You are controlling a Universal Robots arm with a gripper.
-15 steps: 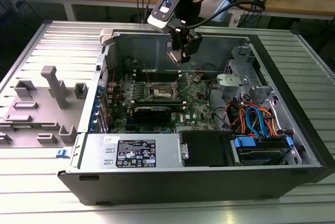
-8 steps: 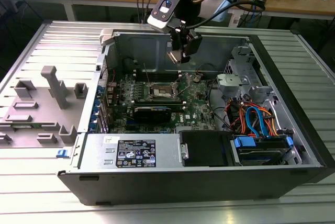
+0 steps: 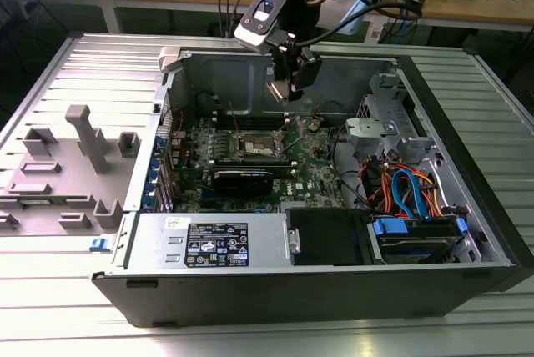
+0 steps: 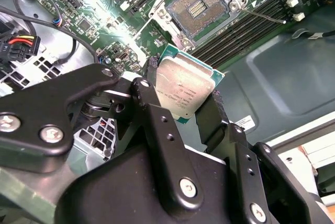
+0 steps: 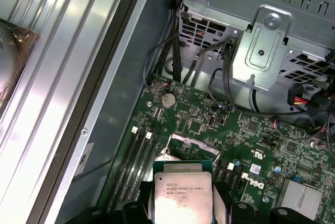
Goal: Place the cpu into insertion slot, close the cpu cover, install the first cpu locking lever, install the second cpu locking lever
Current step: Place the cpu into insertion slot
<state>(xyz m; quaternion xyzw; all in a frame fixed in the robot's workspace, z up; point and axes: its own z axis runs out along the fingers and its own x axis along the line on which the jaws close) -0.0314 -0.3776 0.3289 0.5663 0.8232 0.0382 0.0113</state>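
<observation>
Okay, nearest my wrist cameras: black two-finger gripper (image 4: 184, 82), fingers pinched in on two opposite edges of the small flat square chip with silver-grey metal top, i.e. the cpu (image 4: 184, 93), nothing else in its grip. Thin green edge shows round the lid. Chip is in the air, touching nothing but the fingers.

Below and beyond it, square silver-framed insertion slot (image 4: 196, 8) lies open with its contact field bare, so nothing is seated. Cpu and slot are apart; in the exterior view the gripper (image 3: 288, 82) hangs above and a bit behind the slot (image 3: 259, 147). I can't tell where the cover sits.

Step in hand, my read: the first one, carrying the cpu to the slot; cover and both levers not yet done. Seating calls for centring over the frame, squaring the chip's edges to it and bringing it down level, since bare contacts bend easily.

Further out: green circuit board (image 5: 251, 140) round the slot, then open grey metal computer case (image 3: 334, 286), then ribbed metal table (image 3: 75, 65)
</observation>
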